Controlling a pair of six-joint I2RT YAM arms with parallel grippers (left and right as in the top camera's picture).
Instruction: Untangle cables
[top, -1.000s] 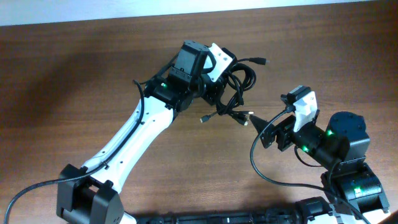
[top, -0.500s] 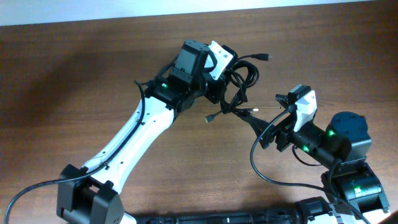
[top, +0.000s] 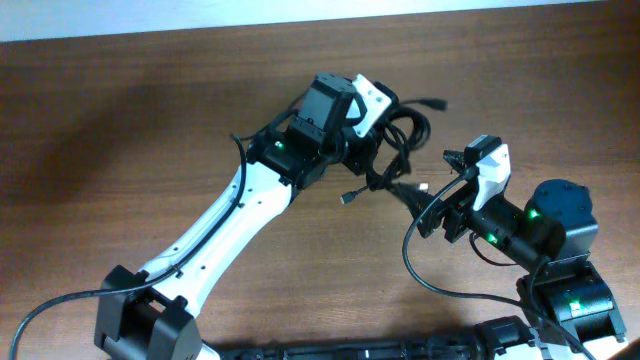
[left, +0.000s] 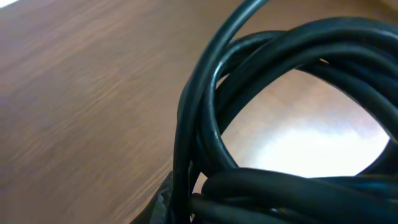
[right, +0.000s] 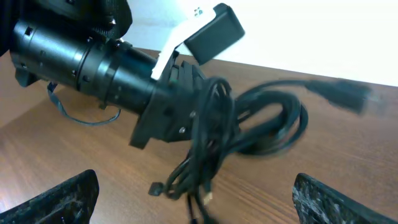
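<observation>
The cables (top: 402, 148) are a black coiled bundle hanging from my left gripper (top: 374, 143), which is shut on them above the table. In the left wrist view the cable loops (left: 249, 124) fill the right half of the frame, pinched at the bottom edge beside one finger (left: 163, 199). Loose ends with small plugs (right: 156, 187) dangle below the coil (right: 249, 134). One longer plug (right: 345, 93) sticks out to the right. My right gripper (top: 428, 195) is wide open, its fingers (right: 62, 198) either side of the dangling ends and apart from them.
The brown wooden table (top: 120, 130) lies under both arms. A white wall edge (top: 200, 20) runs along the far side. The left arm's black wrist (right: 87, 56) and white camera mount (right: 208, 28) hang just ahead of the right gripper.
My left arm has carried the cable bundle right, closer to the right gripper. The dangling plugs swung with it. The right arm has barely moved.
</observation>
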